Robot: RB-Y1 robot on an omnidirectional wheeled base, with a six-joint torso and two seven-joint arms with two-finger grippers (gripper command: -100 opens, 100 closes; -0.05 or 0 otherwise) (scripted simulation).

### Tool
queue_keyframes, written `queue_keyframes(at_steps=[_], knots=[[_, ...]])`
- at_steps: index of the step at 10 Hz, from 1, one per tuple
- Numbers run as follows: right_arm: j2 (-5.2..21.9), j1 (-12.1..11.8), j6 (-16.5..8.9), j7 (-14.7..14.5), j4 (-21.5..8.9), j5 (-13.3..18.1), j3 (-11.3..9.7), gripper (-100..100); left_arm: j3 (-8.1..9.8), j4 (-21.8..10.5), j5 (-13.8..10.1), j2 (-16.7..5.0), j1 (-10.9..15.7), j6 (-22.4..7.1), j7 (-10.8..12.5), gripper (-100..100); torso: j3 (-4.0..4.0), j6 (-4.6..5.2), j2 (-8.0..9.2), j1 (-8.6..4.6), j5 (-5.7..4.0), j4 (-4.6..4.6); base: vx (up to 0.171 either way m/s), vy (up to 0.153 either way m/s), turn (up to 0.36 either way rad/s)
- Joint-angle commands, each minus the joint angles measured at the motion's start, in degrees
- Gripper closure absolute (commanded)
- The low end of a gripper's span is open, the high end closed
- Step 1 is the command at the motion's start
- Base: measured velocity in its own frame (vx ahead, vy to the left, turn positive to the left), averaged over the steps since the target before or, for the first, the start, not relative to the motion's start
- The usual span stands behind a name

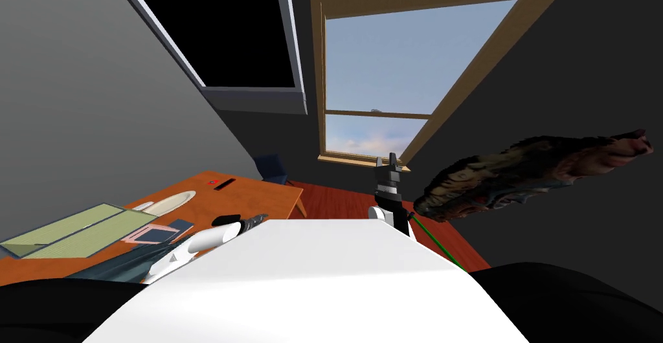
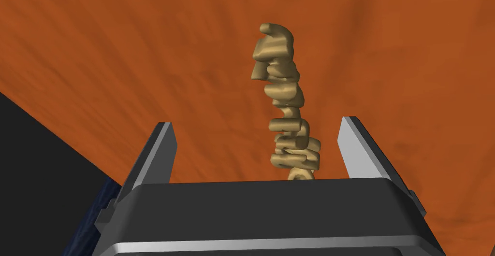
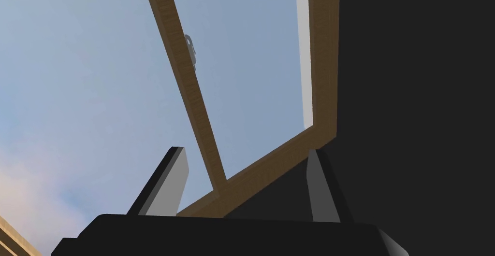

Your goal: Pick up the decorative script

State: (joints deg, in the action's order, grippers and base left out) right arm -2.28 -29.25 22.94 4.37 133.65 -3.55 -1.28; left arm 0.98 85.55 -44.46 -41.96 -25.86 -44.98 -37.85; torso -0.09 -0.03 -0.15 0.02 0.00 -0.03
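The decorative script (image 2: 285, 93) is a tan, chunky string of raised letters lying on the orange-brown table (image 2: 121, 50). My left gripper (image 2: 257, 122) hovers over its near end with the fingers open. The letters run away from the gripper between the two blades, closer to one finger (image 2: 357, 147) than the other, and neither blade touches them. In the head view the left gripper (image 1: 259, 219) reaches over the table (image 1: 259, 197) by my chest. My right gripper (image 1: 386, 161) is raised in front of the window, open (image 3: 245, 152) and holding nothing.
On the table's left part lie a green mat (image 1: 71, 229), a white plate (image 1: 169, 202), a blue book (image 1: 155, 232) and a small black item (image 1: 225, 184). A blue chair (image 1: 275, 166) stands beyond the table. A dark mottled object (image 1: 531, 171) hangs at the right.
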Motion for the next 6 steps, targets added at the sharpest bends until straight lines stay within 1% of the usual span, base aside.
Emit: queue_keyframes(at_steps=[1,2,4,6], knots=[[0.0,0.0,0.0,0.0,0.0,0.0,0.0,0,-0.17,-1.8,-1.4,-0.7,0.3,-2.9,-1.2,-100,0.0,0.0,0.0,0.0,0.0,0.0,0.063,0.02,-0.074],[0.0,0.0,0.0,0.0,0.0,0.0,0.0,0,-0.17,-1.8,-1.4,-0.7,0.3,-3.1,-1.2,-100,-0.03,0.0,-0.05,0.01,0.01,-0.01,0.052,0.015,-0.033],[0.0,0.0,0.0,0.0,0.0,0.0,0.0,0,-0.22,-3.9,-3.4,-1.5,0.4,-6.5,-2.6,-100,-0.02,0.0,-0.03,-0.01,0.0,-0.01,0.055,0.019,-0.055],[0.0,0.0,0.0,0.0,0.0,0.0,0.0,0,-0.25,-5.5,-4.9,-2.1,0.5,-9.2,-3.7,-100,-0.05,0.0,-0.08,0.01,0.01,-0.02,0.071,0.027,-0.048]])
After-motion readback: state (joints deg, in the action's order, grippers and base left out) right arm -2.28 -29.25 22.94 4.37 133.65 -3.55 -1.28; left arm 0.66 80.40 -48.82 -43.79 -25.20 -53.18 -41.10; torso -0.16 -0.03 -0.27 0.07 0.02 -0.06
